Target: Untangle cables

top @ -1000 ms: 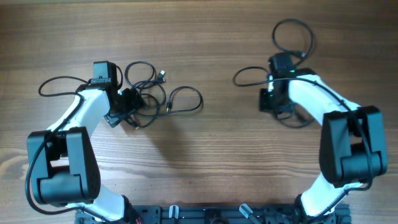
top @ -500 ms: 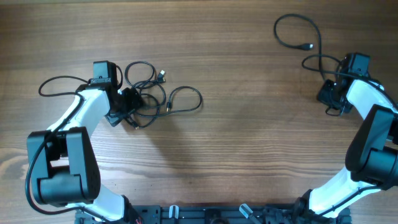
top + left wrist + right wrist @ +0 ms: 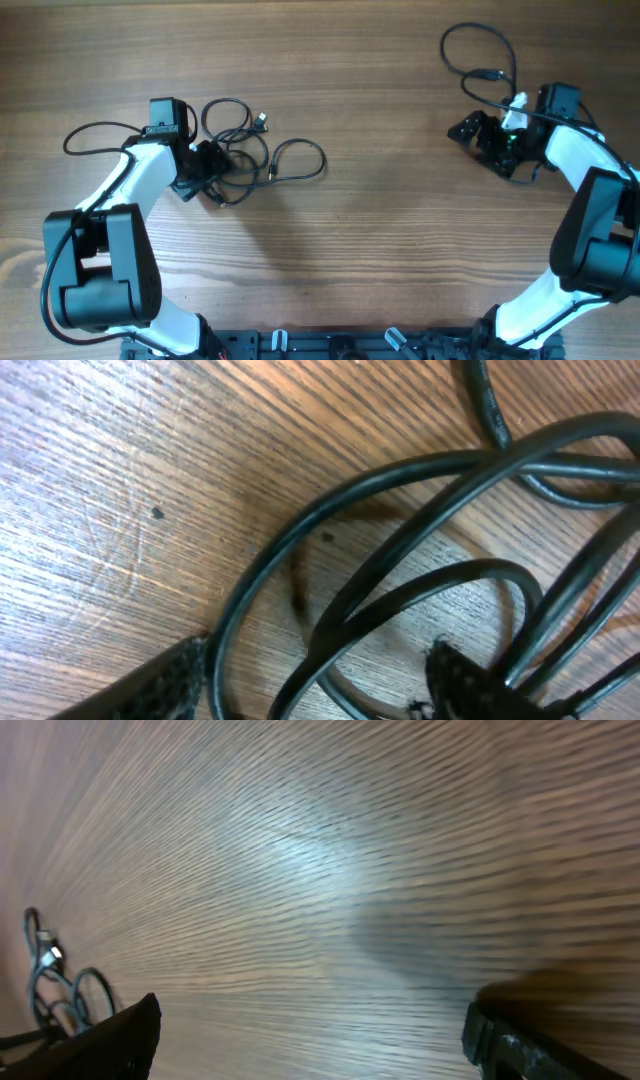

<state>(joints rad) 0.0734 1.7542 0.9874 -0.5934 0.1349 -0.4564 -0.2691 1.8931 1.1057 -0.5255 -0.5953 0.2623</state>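
Left gripper (image 3: 320,682): jaws part open, straddling the bunched cables (image 3: 228,160) at centre left, clamping none. Right gripper (image 3: 315,1045): jaws wide, empty. Loose cable (image 3: 486,73): upper right, near right gripper.

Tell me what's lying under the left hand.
Black cable loops cross on the wooden table inside the open left hand. From overhead the hand covers that part of the bundle, so any knot there is hidden.

Warm wood fills much of what I can see.
The surface (image 3: 380,250) below me is light brown, its long grain running side to side with darker streaks. Close up I see fine scratches and a small dark speck (image 3: 157,513). A soft pale sheen (image 3: 300,850) lies on my left side.
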